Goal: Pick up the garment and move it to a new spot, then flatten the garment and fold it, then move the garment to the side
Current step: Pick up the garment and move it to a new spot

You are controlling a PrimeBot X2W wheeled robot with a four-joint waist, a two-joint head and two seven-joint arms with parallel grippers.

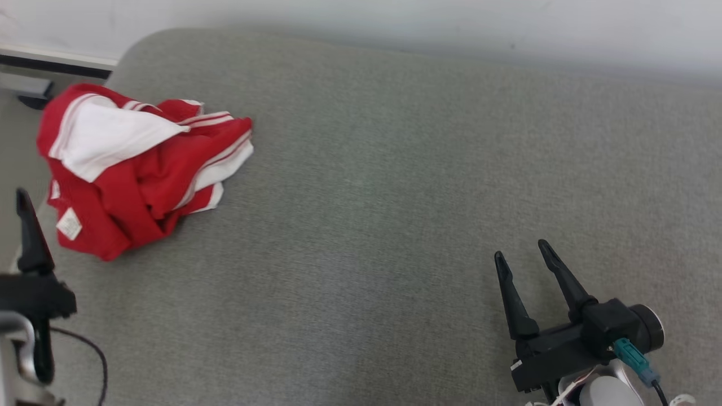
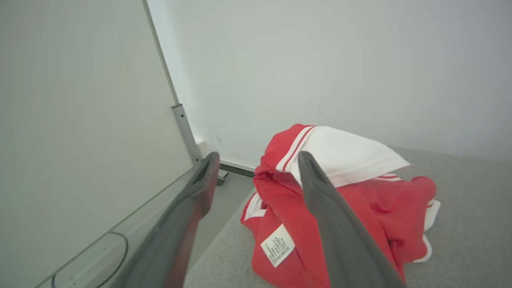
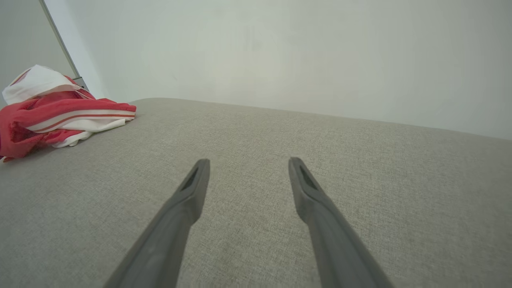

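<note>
Left gripper (image 2: 258,158), jaws spread and empty, is the nearer: the crumpled red-and-white garment (image 1: 141,169) lies just beside it at one o'clock, on the grey cushion's (image 1: 395,225) far-left corner. Right gripper (image 1: 522,251), likewise spread, sits well apart, with the garment at ten o'clock. No long axis shows, but striped hems show among the folds.

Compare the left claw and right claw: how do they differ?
The left claw sits close beside the crumpled red-and-white garment; the right claw is over the grey cushion, far from it. The left claw points at the garment; the right, at cushion and wall. Both stand open, empty.
</note>
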